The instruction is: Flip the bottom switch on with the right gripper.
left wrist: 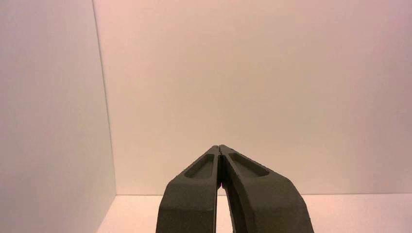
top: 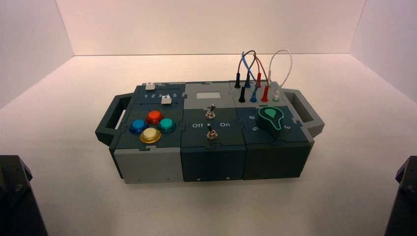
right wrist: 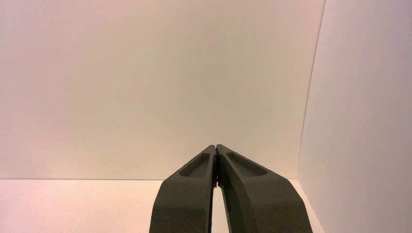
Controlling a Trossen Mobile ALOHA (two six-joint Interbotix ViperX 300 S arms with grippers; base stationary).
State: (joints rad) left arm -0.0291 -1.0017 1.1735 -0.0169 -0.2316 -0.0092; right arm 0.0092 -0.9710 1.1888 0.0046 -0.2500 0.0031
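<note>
The bottom switch (top: 211, 132) is a tiny toggle with a silver nut base and dark lever, in the box's middle panel between the words Off and On, nearer the front. A twin toggle (top: 210, 112) stands just behind it. My right gripper (right wrist: 215, 146) is shut with nothing in it and faces a bare wall, far from the box; its arm (top: 405, 196) is parked at the lower right corner of the high view. Just as empty, my left gripper (left wrist: 220, 147) is shut too, and its arm (top: 17, 196) sits at the lower left corner.
The box (top: 147, 164) has handles at both ends. Coloured push buttons (top: 150, 127) and white sliders (top: 166, 100) are on its left part. A green knob (top: 270, 117) and plugged wires (top: 255, 73) are on its right. White walls enclose the table.
</note>
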